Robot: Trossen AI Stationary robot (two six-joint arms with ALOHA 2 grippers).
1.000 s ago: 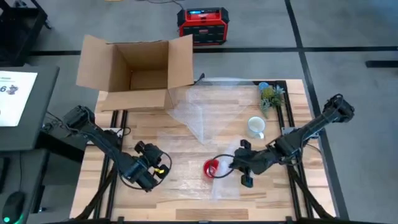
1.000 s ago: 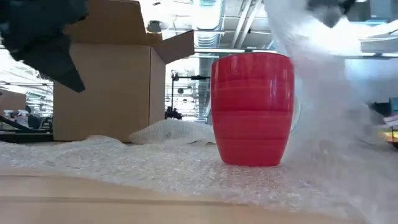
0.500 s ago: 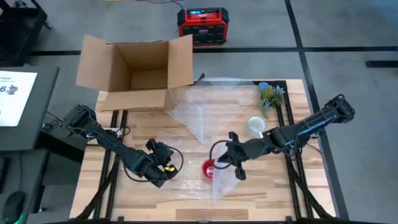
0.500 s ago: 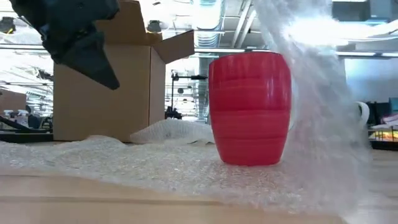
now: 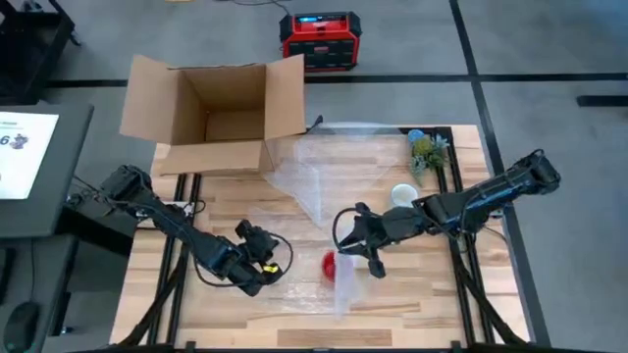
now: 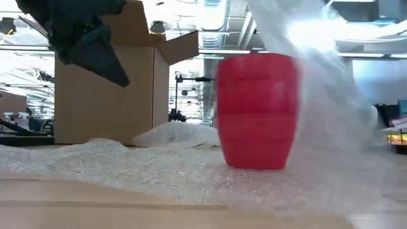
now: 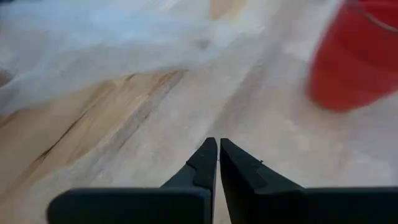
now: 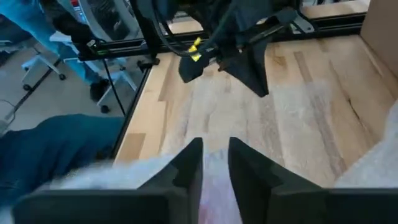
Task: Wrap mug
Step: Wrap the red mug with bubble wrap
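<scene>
Right gripper (image 5: 345, 244) lifted bubble wrap (image 5: 345, 284) over mug (image 5: 329, 262)

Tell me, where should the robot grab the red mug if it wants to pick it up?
Probably by the rim, coming straight down from above. The red mug stands upright with its mouth open to the top. Bubble wrap, held up by the right gripper, covers one side, so a side grip looks harder. The left gripper is closer to its bare side.
</scene>
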